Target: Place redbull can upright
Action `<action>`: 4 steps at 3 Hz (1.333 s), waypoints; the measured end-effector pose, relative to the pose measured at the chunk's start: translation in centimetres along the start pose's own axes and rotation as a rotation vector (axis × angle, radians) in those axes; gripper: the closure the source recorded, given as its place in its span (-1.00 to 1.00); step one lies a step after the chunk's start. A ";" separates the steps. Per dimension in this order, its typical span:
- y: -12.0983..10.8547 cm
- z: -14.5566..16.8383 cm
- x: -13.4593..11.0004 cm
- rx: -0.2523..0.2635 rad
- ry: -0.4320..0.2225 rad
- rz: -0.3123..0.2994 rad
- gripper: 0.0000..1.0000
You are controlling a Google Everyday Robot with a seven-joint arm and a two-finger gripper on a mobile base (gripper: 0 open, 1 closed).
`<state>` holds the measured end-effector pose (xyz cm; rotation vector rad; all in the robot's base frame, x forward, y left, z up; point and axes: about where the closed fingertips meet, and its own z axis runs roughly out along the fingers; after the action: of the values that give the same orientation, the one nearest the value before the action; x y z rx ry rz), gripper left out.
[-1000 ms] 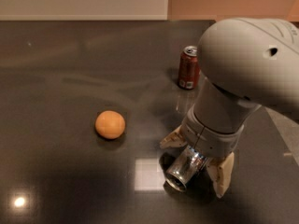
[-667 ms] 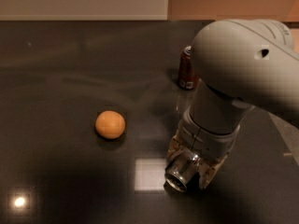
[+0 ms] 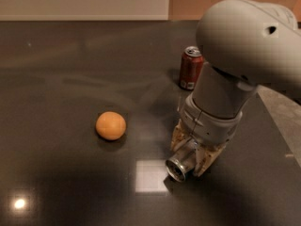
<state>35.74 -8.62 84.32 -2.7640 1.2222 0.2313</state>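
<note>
The redbull can (image 3: 178, 169) is a slim silver can lying tilted low over the dark table (image 3: 70, 79), its silver end facing the camera. My gripper (image 3: 190, 160) comes down from the big grey arm at the right and is shut on the can, one tan finger on each side. Most of the can's body is hidden by the fingers (image 3: 206, 158) and the wrist.
A dark red soda can (image 3: 190, 68) stands upright behind the gripper. An orange ball (image 3: 111, 125) lies on the table to the left. A bright light reflection (image 3: 149, 175) sits just left of the held can. The table's edge runs along the right.
The fingers, spread wide beside the can one second ago, have closed onto it. The arm has shifted a little, so more of the dark red soda can shows.
</note>
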 end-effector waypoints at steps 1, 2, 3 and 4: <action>-1.5 -2.7 1.0 0.048 -0.084 0.106 1.00; -2.8 -5.8 1.6 0.105 -0.201 0.192 1.00; -3.4 -8.1 1.3 0.169 -0.350 0.270 1.00; -3.6 -9.0 0.8 0.220 -0.492 0.323 1.00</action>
<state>39.83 -8.26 93.18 -2.1320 1.4324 0.7073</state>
